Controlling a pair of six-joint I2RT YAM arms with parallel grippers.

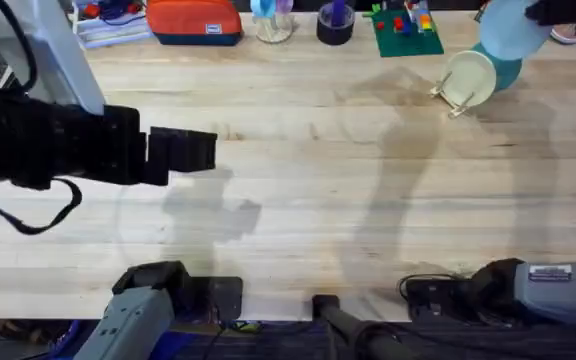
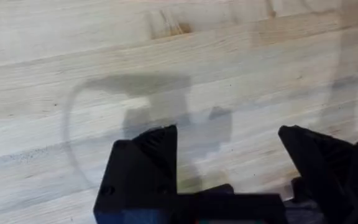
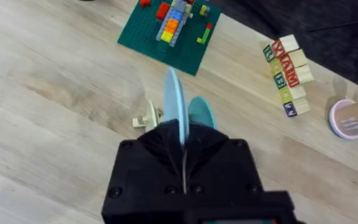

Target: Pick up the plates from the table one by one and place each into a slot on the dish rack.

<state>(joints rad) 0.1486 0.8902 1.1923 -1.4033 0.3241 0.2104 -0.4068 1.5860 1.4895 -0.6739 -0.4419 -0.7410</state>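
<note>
The left gripper [image 1: 183, 150] is hovering over the left half of the table [image 1: 308, 190], extending rightward from a dark arm that is entering at the left edge. In the left wrist view its two black fingers [image 2: 145, 165] are standing wide apart over bare planks, and nothing is lying between them.

Along the far edge of the table, an orange pouch [image 1: 194, 20] is sitting at the left, followed by a black roll [image 1: 335, 24] and then a green block board [image 1: 406, 32] carrying coloured bricks.

Farther right, the dish rack [image 1: 453, 100] is standing near the far right corner. A cream plate [image 1: 468, 77] is resting on edge in it, and a teal plate [image 1: 503, 70] is standing just behind the cream one.

The right gripper [image 3: 182, 152] is positioned above the rack. Its jaws are closed tight on the rim of a pale blue plate [image 1: 513, 28], which is showing edge-on in the right wrist view [image 3: 174, 102], upright and directly over the rack's pale wood [image 3: 145, 118]. The teal plate [image 3: 201, 112] is lying just beside the blue one there. A stack of lettered wooden blocks [image 3: 286, 74] is sitting beyond the rack, well apart from it.
</note>
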